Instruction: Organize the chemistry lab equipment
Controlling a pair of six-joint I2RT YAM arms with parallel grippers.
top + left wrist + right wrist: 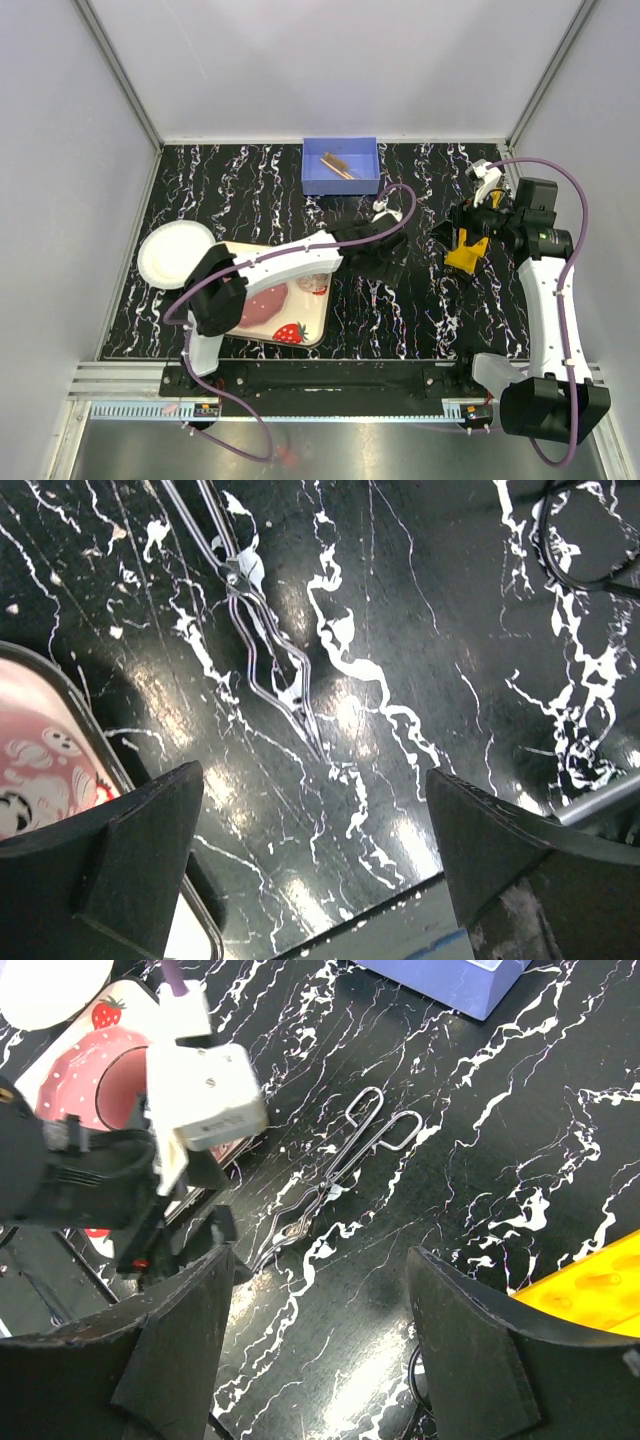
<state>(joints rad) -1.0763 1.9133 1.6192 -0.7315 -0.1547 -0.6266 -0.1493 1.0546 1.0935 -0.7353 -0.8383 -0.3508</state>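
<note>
The metal scissor-like forceps [262, 650] lie flat on the black marbled table, just ahead of my open, empty left gripper [315, 825]; they also show in the right wrist view [330, 1182]. My left gripper [388, 243] hovers near the table's middle. My right gripper [315, 1335] is open and empty above bare table, to the right of the forceps and facing the left gripper [130, 1175]. One end of the yellow holed rack [467, 252] lies beside the right gripper [452, 232] and shows in the right wrist view [592, 1285]. The tan wooden clamp [337, 165] lies in the blue bin [340, 183].
The strawberry-print tray [300, 333] with the pink plate sits under the left arm, and its edge shows in the left wrist view [60, 730]. A white plate [173, 252] stands at the left. A dark cable loop [590, 540] lies on the table.
</note>
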